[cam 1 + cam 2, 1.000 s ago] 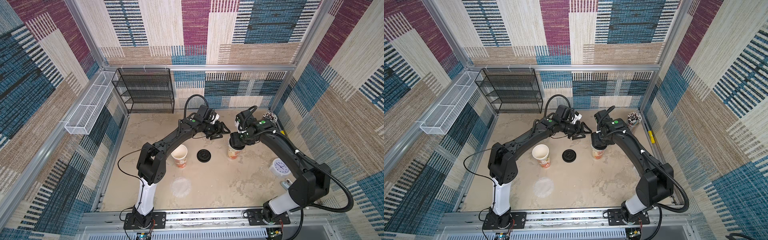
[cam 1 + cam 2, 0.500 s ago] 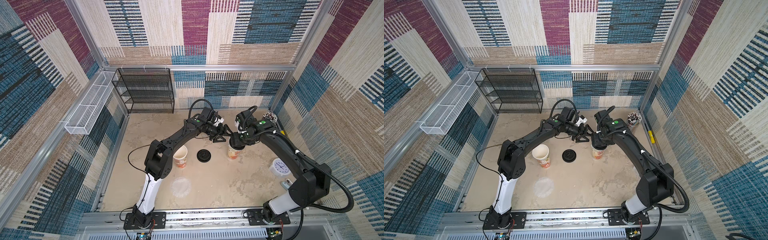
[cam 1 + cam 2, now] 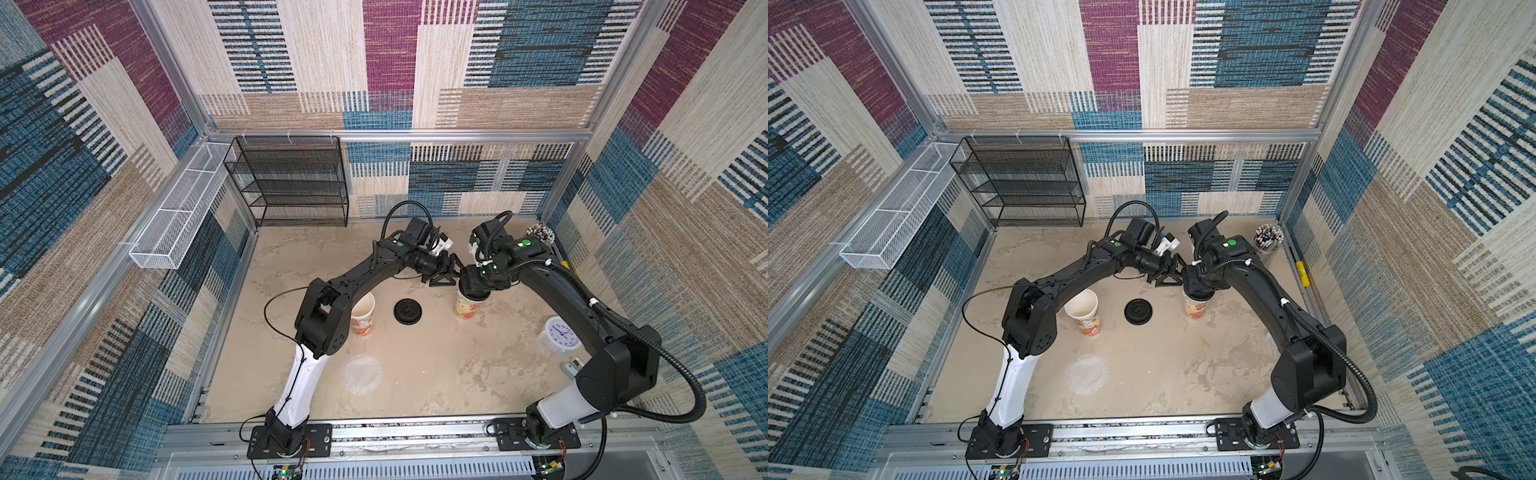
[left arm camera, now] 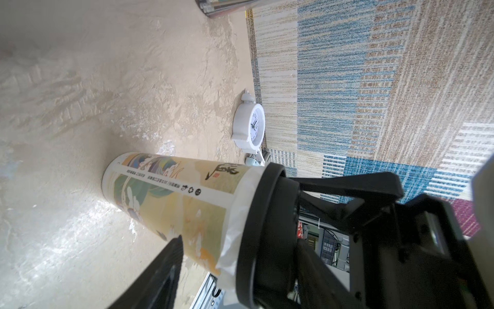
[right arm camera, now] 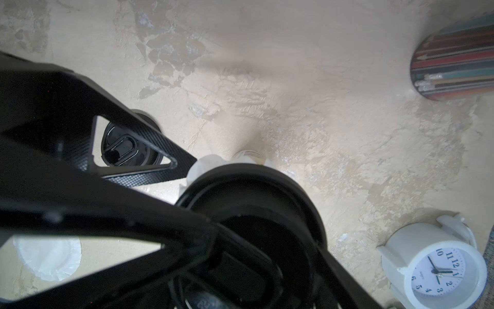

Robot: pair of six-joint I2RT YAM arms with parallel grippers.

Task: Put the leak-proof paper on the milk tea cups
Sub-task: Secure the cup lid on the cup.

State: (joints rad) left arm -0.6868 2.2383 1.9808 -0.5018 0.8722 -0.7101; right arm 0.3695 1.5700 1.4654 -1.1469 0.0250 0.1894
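Observation:
Two milk tea cups stand in both top views. The left cup (image 3: 362,311) (image 3: 1084,309) is uncovered. The right cup (image 3: 467,307) (image 4: 173,198) has leak-proof paper (image 4: 235,232) (image 5: 203,163) crimped under a black lid (image 5: 254,187). My right gripper (image 3: 473,284) is shut on that lid from above. My left gripper (image 3: 451,272) is at the cup's top from the left, jaws apart. One of its fingers (image 4: 165,267) lies beside the cup wall, its tip at the paper skirt. Another leak-proof paper disc (image 3: 360,372) (image 3: 1087,374) lies flat near the front.
A loose black lid (image 3: 408,310) lies between the cups. A white alarm clock (image 3: 559,334) stands at the right, a tumbler of striped straws (image 3: 540,232) at the back right. A black wire shelf (image 3: 295,183) and a white wire basket (image 3: 178,216) stand at the back left.
My left gripper has moved right, up to the lidded cup's top. The right gripper has stayed on the lid.

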